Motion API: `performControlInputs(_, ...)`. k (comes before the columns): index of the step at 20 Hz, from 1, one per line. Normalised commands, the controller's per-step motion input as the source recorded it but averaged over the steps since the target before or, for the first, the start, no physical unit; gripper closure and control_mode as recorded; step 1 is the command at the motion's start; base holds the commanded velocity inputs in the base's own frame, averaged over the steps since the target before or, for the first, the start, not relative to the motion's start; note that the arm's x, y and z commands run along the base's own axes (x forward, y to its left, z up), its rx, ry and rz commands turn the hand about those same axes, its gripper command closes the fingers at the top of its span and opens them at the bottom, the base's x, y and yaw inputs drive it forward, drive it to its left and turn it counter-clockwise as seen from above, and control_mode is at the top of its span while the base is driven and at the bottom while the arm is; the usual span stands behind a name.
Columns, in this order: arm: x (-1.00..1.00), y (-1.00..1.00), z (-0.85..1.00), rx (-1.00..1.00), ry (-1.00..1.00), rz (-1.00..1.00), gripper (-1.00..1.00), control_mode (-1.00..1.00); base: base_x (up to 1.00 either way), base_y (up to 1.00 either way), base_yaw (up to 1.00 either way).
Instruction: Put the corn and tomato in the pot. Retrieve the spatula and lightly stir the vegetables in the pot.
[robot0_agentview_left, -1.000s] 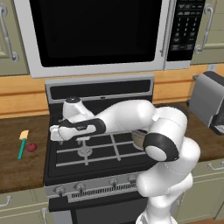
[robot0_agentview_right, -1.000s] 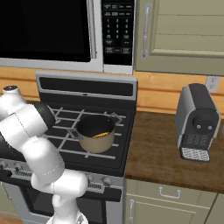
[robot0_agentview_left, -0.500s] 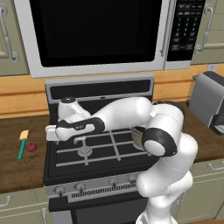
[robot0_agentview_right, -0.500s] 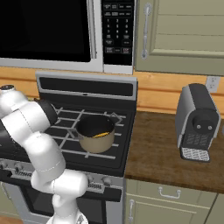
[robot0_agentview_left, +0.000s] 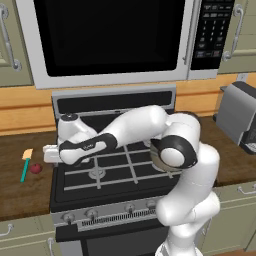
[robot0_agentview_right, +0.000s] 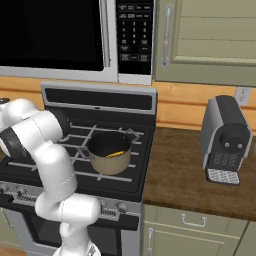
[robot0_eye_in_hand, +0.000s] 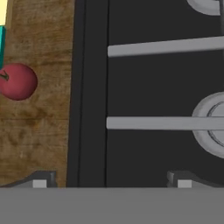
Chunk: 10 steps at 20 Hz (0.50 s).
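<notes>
Counter (robot0_agentview_left: 20, 195) holds tomato (robot0_agentview_left: 35, 168) (beside spatula (robot0_agentview_left: 25, 165)).

Change noted: we find the gripper (robot0_agentview_left: 50, 153) carried further left across the stove (robot0_agentview_left: 125, 170), now at its left edge and nearer the tomato (robot0_agentview_left: 35, 168); the forearm has swung the same way, away from the pot (robot0_agentview_right: 109, 152).
</notes>
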Motion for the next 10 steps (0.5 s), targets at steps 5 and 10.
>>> performControlInputs(5,0.17,0.34,0.0,0.0,0.0,-0.01,-1.0,-1.0,0.0,0.0,0.0)
performControlInputs(10,0.18,0.34,0.0,0.0,0.0,-0.02,-1.0,-1.0,0.0,0.0,0.0)
